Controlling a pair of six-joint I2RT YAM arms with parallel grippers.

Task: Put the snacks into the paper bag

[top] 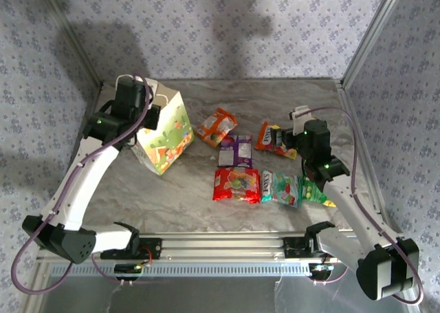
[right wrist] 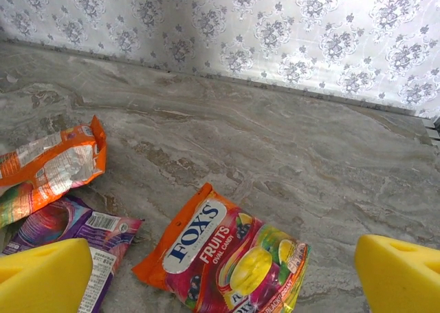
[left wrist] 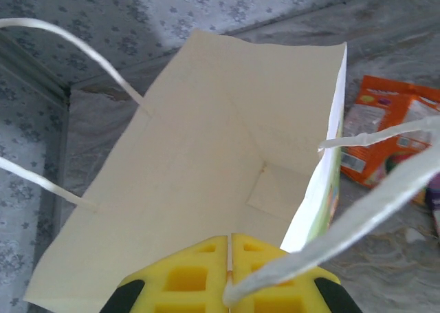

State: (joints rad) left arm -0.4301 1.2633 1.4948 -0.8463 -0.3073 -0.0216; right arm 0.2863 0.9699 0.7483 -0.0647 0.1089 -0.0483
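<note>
Bag (top: 165,137) upright at left, mouth up, left gripper (left wrist: 230,247) pinched shut on its handle edge | snacks (top: 237,184) loose centre-right | right gripper (right wrist: 223,282) spread wide, orange packet (right wrist: 227,258) just below between jaws, long axis diagonal | right arm nearer
</note>
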